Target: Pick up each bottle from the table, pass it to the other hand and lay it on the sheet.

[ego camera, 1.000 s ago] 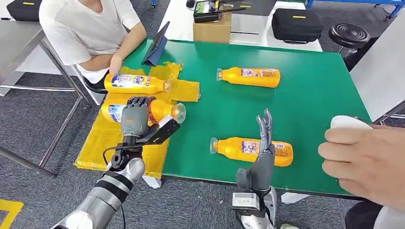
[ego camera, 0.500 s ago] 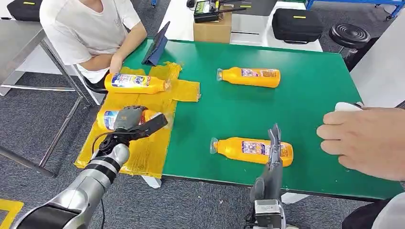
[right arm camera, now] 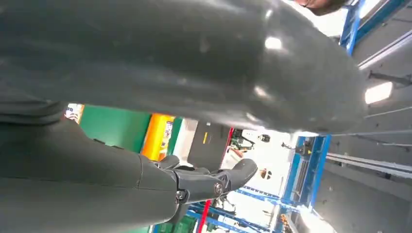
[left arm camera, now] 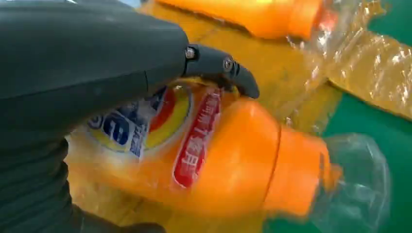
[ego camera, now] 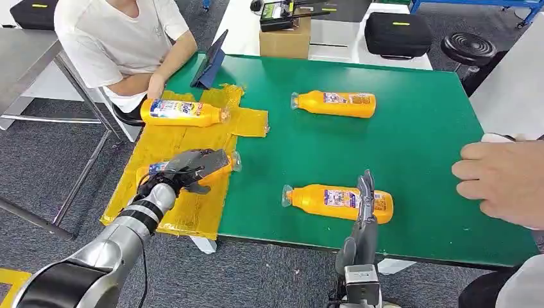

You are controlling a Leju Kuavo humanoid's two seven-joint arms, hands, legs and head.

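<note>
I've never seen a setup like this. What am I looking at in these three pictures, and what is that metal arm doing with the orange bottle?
This is a humanoid robot with two silver arms ending in many-fingered hands. The wide picture is taken from its head, looking down on a green table. The other two come from cameras at its wrists, so they look tilted and very close.

The left hand holds an orange bottle over a yellow sheet at the table's left end; the left wrist picture shows the same bottle up close under the dark fingers. A second bottle already lies on the sheet. Two more wait on the green: the near bottle and the far bottle.

The right hand stands upright by the near bottle, holding nothing. A seated person and another person's hand are nearby.
</note>
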